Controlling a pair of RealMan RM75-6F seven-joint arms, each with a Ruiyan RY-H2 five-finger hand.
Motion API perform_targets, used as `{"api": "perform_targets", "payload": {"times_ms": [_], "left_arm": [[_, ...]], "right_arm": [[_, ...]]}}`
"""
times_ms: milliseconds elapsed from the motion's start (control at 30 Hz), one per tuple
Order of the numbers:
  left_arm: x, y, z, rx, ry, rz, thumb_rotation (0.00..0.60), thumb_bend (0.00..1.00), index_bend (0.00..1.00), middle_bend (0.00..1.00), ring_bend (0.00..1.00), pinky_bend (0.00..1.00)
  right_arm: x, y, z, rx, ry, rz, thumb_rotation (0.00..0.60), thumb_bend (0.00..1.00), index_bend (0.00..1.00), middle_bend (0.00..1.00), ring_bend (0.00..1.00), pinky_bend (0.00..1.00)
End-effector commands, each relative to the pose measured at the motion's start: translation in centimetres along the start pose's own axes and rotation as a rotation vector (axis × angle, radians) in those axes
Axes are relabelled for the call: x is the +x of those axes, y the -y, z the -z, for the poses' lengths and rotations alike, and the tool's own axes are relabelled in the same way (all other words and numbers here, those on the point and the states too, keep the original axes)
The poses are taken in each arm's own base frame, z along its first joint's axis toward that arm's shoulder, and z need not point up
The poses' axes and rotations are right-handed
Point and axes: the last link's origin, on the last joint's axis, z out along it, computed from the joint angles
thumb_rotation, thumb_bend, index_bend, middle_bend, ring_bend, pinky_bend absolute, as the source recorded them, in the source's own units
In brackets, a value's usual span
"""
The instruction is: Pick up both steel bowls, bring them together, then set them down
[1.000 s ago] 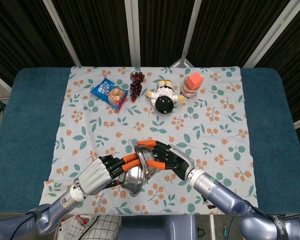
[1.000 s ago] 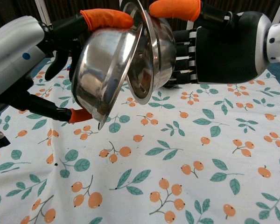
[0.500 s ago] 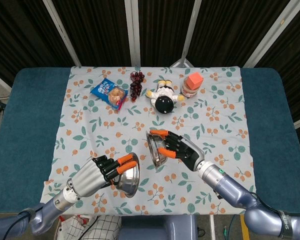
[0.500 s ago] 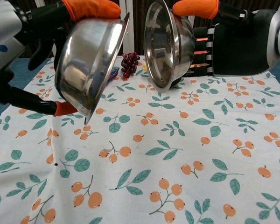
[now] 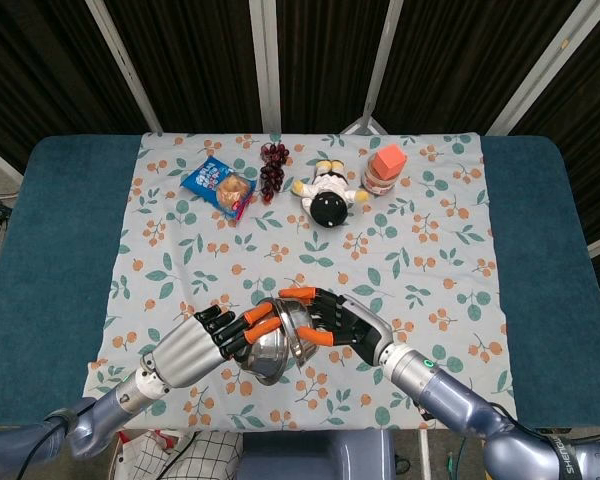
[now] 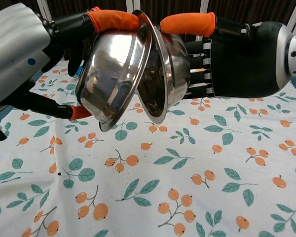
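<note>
Bowls back together: half a second ago they hung apart, now rims overlap, lower centre of the head view, above the tabletop [image 5: 70,250]. Your left hand [image 5: 195,348] grips the left bowl [image 6: 113,79]; right hand [image 5: 352,325] grips the right bowl [image 6: 165,74]. Joining looks done; you still have to set them down.

Both arms reach in low — the left hand [image 6: 24,59] and right hand [image 6: 241,61] each hold a bowl, close together.

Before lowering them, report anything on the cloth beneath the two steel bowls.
Nothing visible: the two shiny steel bowls, held rim to rim, hang over bare floral tablecloth. The toys and snacks lie far back.
</note>
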Motion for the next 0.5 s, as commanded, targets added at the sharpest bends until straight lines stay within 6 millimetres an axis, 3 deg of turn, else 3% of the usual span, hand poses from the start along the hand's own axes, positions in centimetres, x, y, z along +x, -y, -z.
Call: {"api": "perform_targets", "payload": {"times_ms": [33,267,500], "left_arm": [[-0.15,-0.11,-0.22,-0.003,-0.001,-0.007,0.6,0.63,0.55,0.69,0.63,0.79],[-0.44,-0.73,-0.42,-0.009,0.0,0.004,0.6,0.64,0.55,0.7,0.63,0.79],[-0.16,-0.74,-0.23,-0.016,-0.006,-0.008,0.6,0.64,0.56,0.7,0.63,0.79]], "right_arm": [[-0.52,-0.23,0.04,-0.005,0.009,0.0,0.6,0.36,0.84,0.78,0.85,1.0],[-1.04,-0.34,0.13,-0.003,0.011,0.006,0.6,0.36,0.84,0.78,0.85,1.0],[-0.34,0.33,0.29,0.019,-0.02,-0.001,0.6,0.36,0.84,0.78,0.85,1.0]]}}
